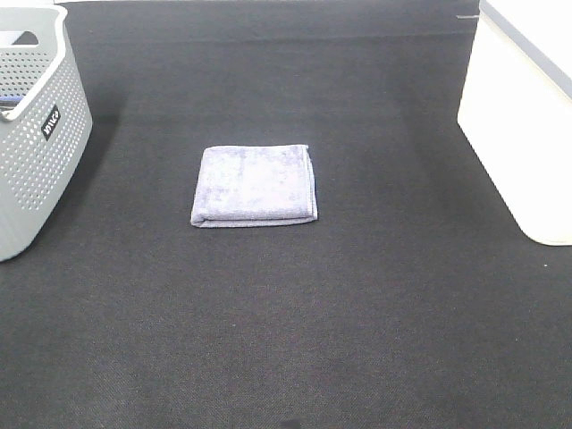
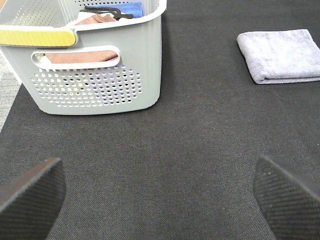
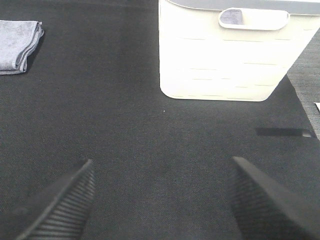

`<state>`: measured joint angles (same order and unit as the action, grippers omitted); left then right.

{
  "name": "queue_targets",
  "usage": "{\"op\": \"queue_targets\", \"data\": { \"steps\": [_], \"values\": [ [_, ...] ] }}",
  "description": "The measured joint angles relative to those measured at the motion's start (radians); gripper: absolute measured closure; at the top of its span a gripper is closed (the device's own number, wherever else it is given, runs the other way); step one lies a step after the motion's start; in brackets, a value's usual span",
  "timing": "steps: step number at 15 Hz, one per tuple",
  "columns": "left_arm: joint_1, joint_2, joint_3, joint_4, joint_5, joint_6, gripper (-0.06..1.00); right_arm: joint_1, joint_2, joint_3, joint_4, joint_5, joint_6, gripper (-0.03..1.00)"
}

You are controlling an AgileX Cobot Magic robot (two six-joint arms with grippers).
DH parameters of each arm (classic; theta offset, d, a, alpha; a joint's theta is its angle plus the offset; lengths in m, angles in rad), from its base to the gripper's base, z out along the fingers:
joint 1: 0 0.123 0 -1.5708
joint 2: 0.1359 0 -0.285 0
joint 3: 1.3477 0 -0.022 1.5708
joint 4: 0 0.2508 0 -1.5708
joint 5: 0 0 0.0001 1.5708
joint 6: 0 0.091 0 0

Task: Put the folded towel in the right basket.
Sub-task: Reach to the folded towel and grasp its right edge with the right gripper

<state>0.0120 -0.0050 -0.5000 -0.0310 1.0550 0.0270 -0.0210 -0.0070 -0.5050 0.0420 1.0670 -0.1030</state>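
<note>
A folded lavender-grey towel (image 1: 256,185) lies flat on the dark mat in the middle of the exterior view. It also shows in the left wrist view (image 2: 280,55) and in the right wrist view (image 3: 19,46). The white right basket (image 1: 527,125) stands at the right edge; the right wrist view shows its wall and handle slot (image 3: 230,55). My left gripper (image 2: 160,195) is open and empty, well short of the towel. My right gripper (image 3: 160,200) is open and empty, in front of the white basket. Neither arm shows in the exterior view.
A grey perforated basket (image 1: 36,134) stands at the left edge; the left wrist view shows it (image 2: 95,80) holding brown and blue cloths. The dark mat (image 1: 286,322) covers the table.
</note>
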Motion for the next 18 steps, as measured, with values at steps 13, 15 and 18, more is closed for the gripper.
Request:
{"op": "queue_targets", "data": {
  "steps": [13,15,18],
  "values": [
    [0.000,0.000,0.000,0.000,0.000,0.000,-0.03,0.000,0.484,-0.278,0.005,-0.167,0.000,0.26],
    [0.000,0.000,0.000,0.000,0.000,0.000,-0.03,0.000,0.578,-0.333,0.012,-0.167,0.000,0.26],
    [0.000,0.000,0.000,0.000,0.000,0.000,-0.03,0.000,0.853,-0.521,0.031,-0.127,0.000,0.26]
  ]
}}
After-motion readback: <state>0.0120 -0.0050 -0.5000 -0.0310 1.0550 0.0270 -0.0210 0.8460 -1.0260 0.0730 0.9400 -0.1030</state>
